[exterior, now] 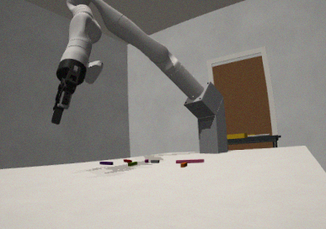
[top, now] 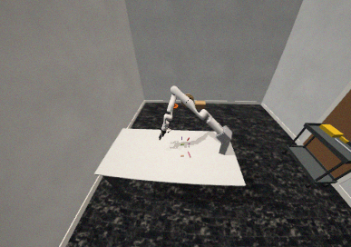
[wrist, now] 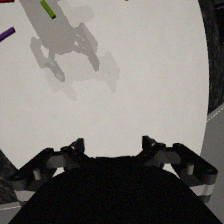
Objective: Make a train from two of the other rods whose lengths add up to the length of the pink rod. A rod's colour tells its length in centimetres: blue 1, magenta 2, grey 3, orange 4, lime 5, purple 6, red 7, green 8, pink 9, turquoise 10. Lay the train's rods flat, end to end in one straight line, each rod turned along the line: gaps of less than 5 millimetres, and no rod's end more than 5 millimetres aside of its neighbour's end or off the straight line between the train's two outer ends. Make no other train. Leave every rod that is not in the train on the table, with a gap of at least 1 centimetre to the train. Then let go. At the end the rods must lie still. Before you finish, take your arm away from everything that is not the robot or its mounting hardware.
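My gripper (exterior: 59, 110) hangs high above the far part of the white table (top: 170, 156), open and empty. It also shows in the top view (top: 160, 135) and in the wrist view (wrist: 112, 150). The rods lie in a small cluster near the arm's base. In the exterior view I see the long pink rod (exterior: 189, 161), a short orange rod (exterior: 184, 165), a grey rod (exterior: 154, 161), a lime rod (exterior: 132, 163), a red rod (exterior: 127, 160) and a purple rod (exterior: 106, 162). The wrist view shows the lime rod (wrist: 48, 9) and the purple rod (wrist: 6, 34) at its top left edge.
The arm's grey base (exterior: 209, 122) stands at the table's far edge. A dark shelf rack (top: 329, 152) with a yellow item stands off the table to the right. A brown door (exterior: 243, 97) is behind the base.
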{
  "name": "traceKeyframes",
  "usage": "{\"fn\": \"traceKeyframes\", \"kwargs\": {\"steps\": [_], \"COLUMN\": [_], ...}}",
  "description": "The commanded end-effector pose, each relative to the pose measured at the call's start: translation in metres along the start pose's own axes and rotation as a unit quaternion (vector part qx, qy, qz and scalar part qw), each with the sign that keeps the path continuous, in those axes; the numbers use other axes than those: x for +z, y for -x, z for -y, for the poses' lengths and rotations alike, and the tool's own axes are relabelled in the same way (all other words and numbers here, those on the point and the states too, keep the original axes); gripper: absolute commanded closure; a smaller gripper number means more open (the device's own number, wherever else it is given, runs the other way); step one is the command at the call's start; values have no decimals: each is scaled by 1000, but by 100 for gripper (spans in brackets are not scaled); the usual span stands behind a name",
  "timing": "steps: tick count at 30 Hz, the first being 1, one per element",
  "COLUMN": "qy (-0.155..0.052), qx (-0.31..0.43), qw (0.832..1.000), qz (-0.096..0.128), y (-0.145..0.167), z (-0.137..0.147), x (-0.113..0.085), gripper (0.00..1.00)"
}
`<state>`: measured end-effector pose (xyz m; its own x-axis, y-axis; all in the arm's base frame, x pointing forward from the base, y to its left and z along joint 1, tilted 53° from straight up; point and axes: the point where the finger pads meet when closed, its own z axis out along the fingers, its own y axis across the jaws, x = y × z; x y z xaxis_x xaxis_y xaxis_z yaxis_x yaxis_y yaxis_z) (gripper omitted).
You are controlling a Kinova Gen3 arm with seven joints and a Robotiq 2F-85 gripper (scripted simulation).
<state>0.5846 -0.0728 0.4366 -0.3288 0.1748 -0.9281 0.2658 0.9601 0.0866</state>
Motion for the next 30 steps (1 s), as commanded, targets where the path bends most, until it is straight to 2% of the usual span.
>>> {"fn": "traceKeyframes", "kwargs": {"steps": [1, 6, 7, 14, 15, 21, 22, 30], "qy": [-2, -2, -14, -14, -25, -25, -35, -35], "qx": [-3, -3, -19, -19, -34, -34, -47, -47], "qw": [1000, 1000, 1000, 1000, 999, 999, 998, 998], "qz": [-8, -8, -17, -17, -27, -27, -37, -37], "y": [-11, -11, -28, -28, -44, -44, -60, -60], "z": [4, 4, 16, 16, 28, 28, 40, 40], "x": [1, 1, 2, 2, 2, 2, 2, 2], "gripper": [0, 0, 0, 0, 0, 0, 0, 0]}}
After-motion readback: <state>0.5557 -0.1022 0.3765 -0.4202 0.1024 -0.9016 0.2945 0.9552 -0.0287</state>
